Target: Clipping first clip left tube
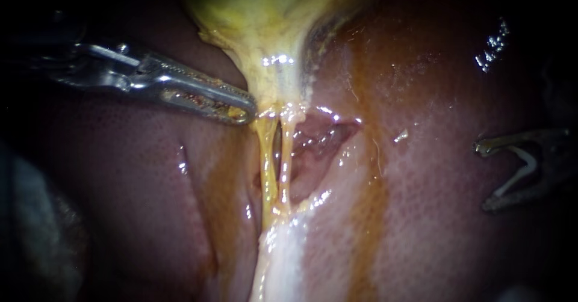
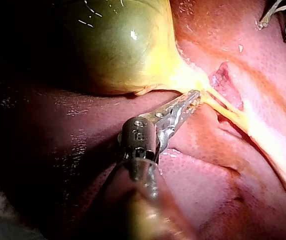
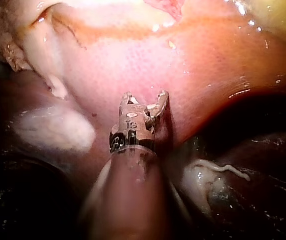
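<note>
Tubes (image 1: 267,163), two (instruments (image 1: 245,114) two, clip (image 1: 519,178) one)

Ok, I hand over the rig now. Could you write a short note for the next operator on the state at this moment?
Left instrument: jaws shut, tip against the gallbladder neck, just above the tubes.
Right instrument: jaws wide, holding a clip, over the liver, well apart from the tubes.
Left tube: taut and bare.
Done: no clip placed yet.
Left: bring the clip across the left tube and close it.
</note>
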{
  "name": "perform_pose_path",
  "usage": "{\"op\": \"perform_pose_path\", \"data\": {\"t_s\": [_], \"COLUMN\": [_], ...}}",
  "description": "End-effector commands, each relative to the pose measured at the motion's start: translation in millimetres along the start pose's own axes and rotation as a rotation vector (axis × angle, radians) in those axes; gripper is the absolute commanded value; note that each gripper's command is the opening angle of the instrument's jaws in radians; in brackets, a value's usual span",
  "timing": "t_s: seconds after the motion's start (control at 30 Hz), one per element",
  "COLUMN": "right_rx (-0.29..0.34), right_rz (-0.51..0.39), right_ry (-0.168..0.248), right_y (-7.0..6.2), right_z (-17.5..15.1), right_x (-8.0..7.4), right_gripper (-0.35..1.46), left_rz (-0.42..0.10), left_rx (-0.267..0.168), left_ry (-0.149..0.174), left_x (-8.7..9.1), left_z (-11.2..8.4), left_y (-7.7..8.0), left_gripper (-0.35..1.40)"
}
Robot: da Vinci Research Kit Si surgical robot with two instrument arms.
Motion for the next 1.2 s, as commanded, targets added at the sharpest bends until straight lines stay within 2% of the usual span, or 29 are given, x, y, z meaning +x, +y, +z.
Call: {"op": "perform_pose_path", "data": {"t_s": [0.03, 0.2, 0.47, 0.63, 0.7, 0.87, 1.07, 1.2], "right_rx": [0.0, 0.0, 0.002, 0.004, 0.012, 0.046, 0.097, 0.141], "right_rz": [0.0, 0.0, -0.001, -0.001, 0.004, 0.029, 0.079, 0.152], "right_ry": [0.0, 0.0, 0.001, -0.002, 0.013, 0.115, 0.253, 0.338], "right_y": [0.0, 0.0, -0.2, -0.2, -0.1, -0.2, -0.7, -0.9], "right_z": [0.0, -0.1, -0.4, -0.8, -1.3, -2.8, -2.2, -0.5], "right_x": [0.0, 0.0, -0.2, -0.1, 0.3, 2.5, 6.8, 9.9], "right_gripper": [0.5, 0.5, 0.5, 0.5, 0.5, 0.49, 0.48, 0.48], "left_rz": [0.0, -0.002, -0.013, -0.015, -0.015, -0.016, -0.016, -0.016], "left_rx": [-0.001, -0.017, 0.017, 0.023, 0.024, 0.026, 0.026, 0.026], "left_ry": [0.0, -0.005, 0.012, 0.014, 0.015, 0.015, 0.015, 0.015], "left_x": [0.0, 0.5, 2.1, 2.1, 2.2, 2.2, 2.2, 2.2], "left_z": [-0.1, -1.9, -6.6, -7.4, -7.2, -7.1, -7.1, -7.1], "left_y": [0.0, 0.2, 0.1, 0.1, 0.1, 0.3, 0.4, 0.4], "left_gripper": [-0.35, -0.35, -0.35, -0.35, -0.35, -0.35, -0.35, -0.35]}}
